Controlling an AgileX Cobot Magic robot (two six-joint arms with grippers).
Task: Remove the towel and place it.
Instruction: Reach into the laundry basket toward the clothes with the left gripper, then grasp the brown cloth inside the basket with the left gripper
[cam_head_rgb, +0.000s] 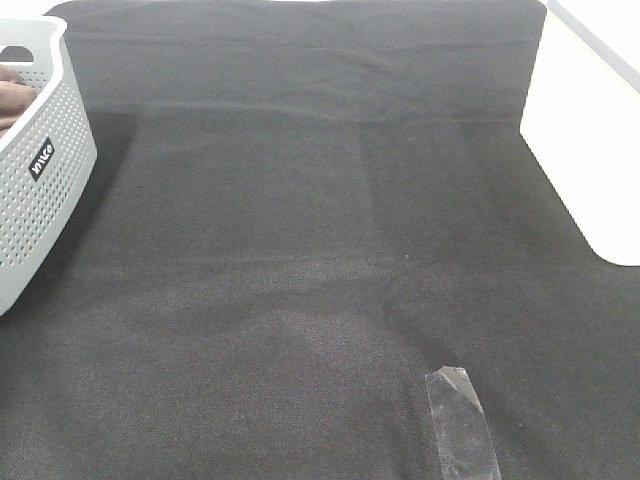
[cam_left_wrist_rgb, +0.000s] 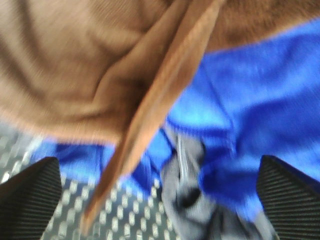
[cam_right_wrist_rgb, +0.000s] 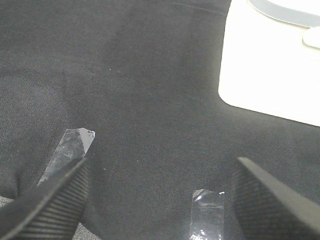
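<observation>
1. Left gripper (cam_left_wrist_rgb: 160, 195): jaws set wide, nothing clamped between them. It is inside the basket (cam_head_rgb: 50, 190), directly over the contents. Neither arm shows in the exterior high view.

2. Towel (cam_left_wrist_rgb: 75, 65): brown, bunched in loose folds, lying in the basket on top of a blue cloth (cam_left_wrist_rgb: 250, 100). 1 long folded edge of the towel runs out over the blue cloth toward the gap between the open fingers (cam_left_wrist_rgb: 30, 195). The wrist picture is blurred, so contact between fingers and towel cannot be determined. In the exterior high view only a small brown patch of the towel (cam_head_rgb: 8, 95) shows over the basket rim at the left edge.

3. Grey cloth (cam_left_wrist_rgb: 190, 195): crumpled beside the blue cloth, on the perforated basket floor.

4. Basket: grey, perforated wall, standing on the black cover (cam_head_rgb: 300, 250) at the left side of the counter (cam_head_rgb: 585, 150).

5. Right gripper (cam_right_wrist_rgb: 160, 200): jaws set wide, empty, held above the black cover. Tape strip A (cam_right_wrist_rgb: 72, 150) and tape strip B (cam_right_wrist_rgb: 207, 212), both clear, lie flat on the cover below it, each near 1 finger
</observation>
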